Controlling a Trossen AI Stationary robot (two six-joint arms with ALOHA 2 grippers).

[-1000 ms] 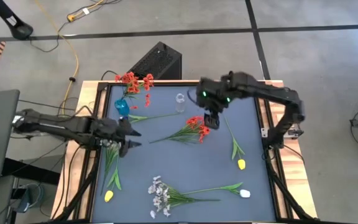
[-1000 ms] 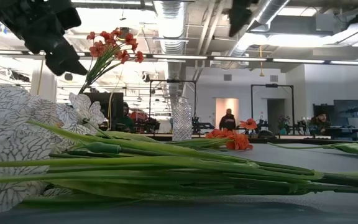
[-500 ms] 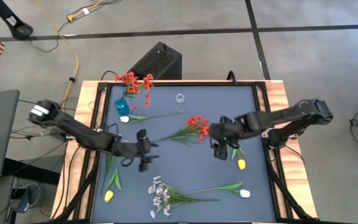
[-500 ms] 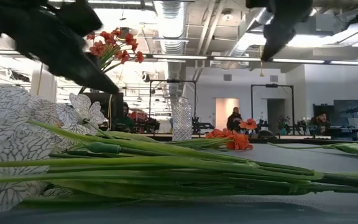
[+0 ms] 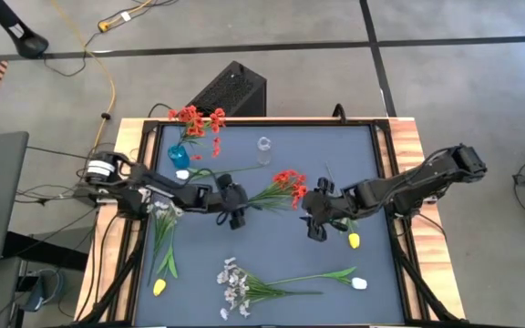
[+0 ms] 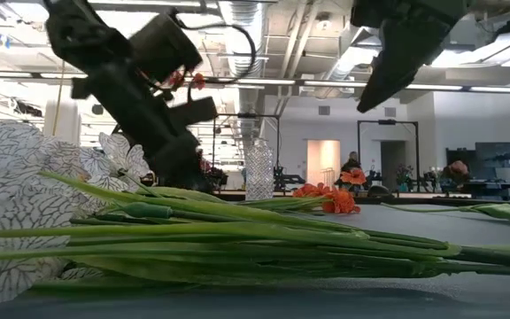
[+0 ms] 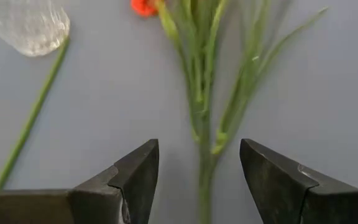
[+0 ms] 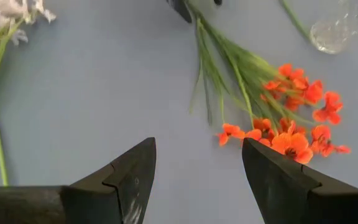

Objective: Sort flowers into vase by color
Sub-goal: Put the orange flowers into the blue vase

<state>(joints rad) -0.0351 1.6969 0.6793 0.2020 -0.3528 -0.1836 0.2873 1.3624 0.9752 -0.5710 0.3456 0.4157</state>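
A red blossom stem (image 5: 276,189) lies flat mid-table, blossoms (image 8: 291,124) toward the right. My left gripper (image 5: 234,217) (image 7: 197,146) hovers open at its bare stem end (image 7: 204,162), one finger on either side, touching nothing. My right gripper (image 5: 315,226) (image 8: 197,143) hangs open just near of the blossoms. A blue vase (image 5: 179,157) at the far left holds red flowers (image 5: 194,118). A clear glass vase (image 5: 263,146) stands empty at the far middle. Yellow tulips (image 5: 355,240) (image 5: 159,287), white tulips (image 5: 182,174) (image 5: 360,283) and white sprays (image 5: 235,287) lie on the mat.
A black box (image 5: 231,89) stands beyond the table's far edge. The raised black frame (image 5: 406,137) borders the mat. In the low view, green stems (image 6: 237,235) and white petals (image 6: 25,195) lie close to the near edge. People show in the room behind.
My left gripper has swung from the table's left edge toward the middle and arrived over the red stem's end. My right gripper has moved from above the red blossoms toward the near edge and dropped lower. The flowers have stayed where they were.
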